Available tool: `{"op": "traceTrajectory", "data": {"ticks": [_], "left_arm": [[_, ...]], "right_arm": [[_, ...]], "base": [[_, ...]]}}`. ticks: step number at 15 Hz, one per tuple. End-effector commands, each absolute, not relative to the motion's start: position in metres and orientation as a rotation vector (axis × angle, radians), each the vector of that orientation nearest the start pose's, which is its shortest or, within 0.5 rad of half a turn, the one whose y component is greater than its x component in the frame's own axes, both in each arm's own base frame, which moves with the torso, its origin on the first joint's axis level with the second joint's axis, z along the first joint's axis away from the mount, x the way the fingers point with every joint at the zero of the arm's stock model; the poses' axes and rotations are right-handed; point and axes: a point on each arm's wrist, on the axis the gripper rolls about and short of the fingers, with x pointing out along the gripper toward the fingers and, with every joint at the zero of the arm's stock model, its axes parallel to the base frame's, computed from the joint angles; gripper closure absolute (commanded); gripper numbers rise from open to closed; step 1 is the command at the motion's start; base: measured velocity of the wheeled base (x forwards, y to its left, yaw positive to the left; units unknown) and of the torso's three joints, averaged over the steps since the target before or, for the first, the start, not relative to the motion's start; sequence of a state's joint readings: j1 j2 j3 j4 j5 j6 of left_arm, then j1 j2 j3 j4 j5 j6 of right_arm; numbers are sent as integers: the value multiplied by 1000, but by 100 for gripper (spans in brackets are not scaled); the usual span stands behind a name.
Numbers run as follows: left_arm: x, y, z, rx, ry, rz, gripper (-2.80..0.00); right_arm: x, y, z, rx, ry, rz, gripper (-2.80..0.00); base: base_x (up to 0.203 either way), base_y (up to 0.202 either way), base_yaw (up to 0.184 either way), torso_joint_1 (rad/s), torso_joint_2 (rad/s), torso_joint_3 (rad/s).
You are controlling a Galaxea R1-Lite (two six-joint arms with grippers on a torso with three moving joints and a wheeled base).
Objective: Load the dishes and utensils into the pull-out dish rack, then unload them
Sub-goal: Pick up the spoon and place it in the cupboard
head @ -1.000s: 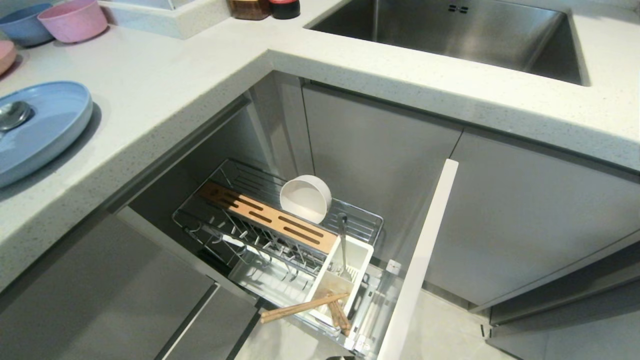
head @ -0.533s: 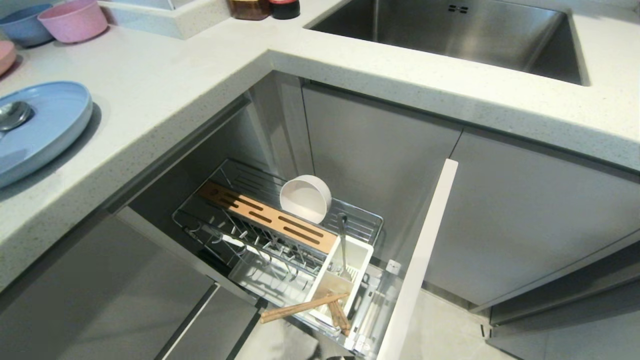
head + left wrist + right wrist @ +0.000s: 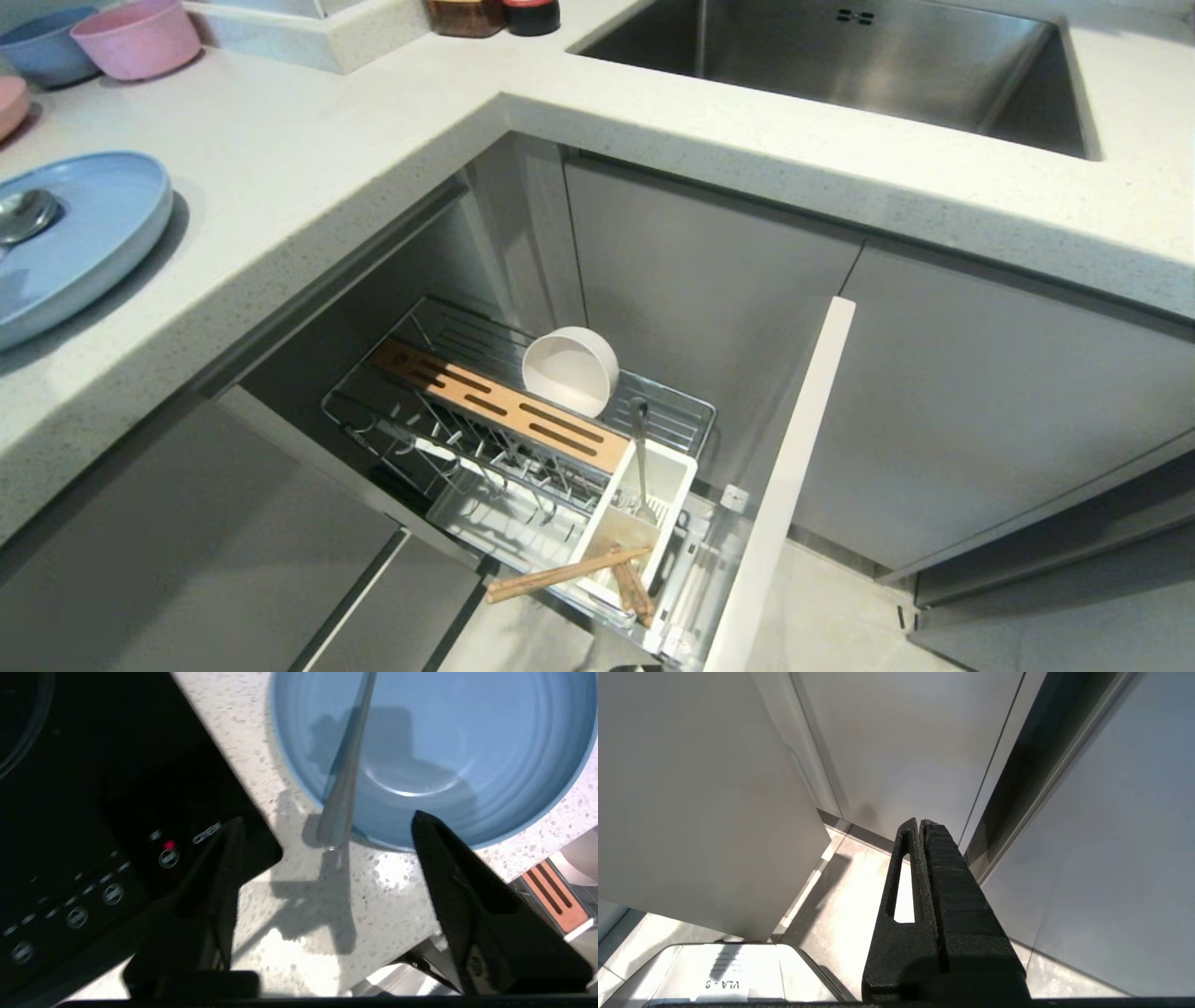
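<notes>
Speckled white stone countertop (image 3: 308, 149) wraps the shiny wire rack (image 3: 523, 439). Nearest in the rack, wooden chopsticks (image 3: 560, 574) lean from its white caddy (image 3: 644, 513); the round cream bowl (image 3: 571, 370) sits behind. Left of the rack, the left gripper (image 3: 322, 835) hangs, jaws spread, over the smooth blue plate (image 3: 467, 742) and metal spoon (image 3: 348, 765). The right gripper (image 3: 922, 826) has its jaws pressed together.

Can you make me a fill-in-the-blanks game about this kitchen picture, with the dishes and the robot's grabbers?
1. The cream-white bowl sits in the pull-out dish rack, beside the slotted ____ strip.
2. The silver spoon lies on the light-blue ____ on the countertop.
3. The wooden chopsticks stick out of the white ____ in the rack.
4. The left gripper hangs over the spoon's handle with its jaws ____, while the right gripper is shut.

Missing words: wooden; plate; caddy; open
</notes>
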State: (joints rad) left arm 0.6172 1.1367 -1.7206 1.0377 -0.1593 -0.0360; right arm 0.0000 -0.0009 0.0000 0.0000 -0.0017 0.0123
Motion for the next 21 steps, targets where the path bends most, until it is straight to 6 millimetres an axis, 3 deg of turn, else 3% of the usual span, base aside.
{"op": "traceTrajectory", "data": {"ticks": [1, 21], "left_arm": [[69, 43, 383, -224, 450, 434, -280], [102, 56, 370, -230, 482, 276, -280]], "right_arm": [[-23, 0, 75, 12, 2, -2, 0], [-23, 0, 75, 12, 2, -2, 0]], "base": [[0, 0, 0, 0, 0, 0], [0, 0, 0, 0, 0, 0]]}}
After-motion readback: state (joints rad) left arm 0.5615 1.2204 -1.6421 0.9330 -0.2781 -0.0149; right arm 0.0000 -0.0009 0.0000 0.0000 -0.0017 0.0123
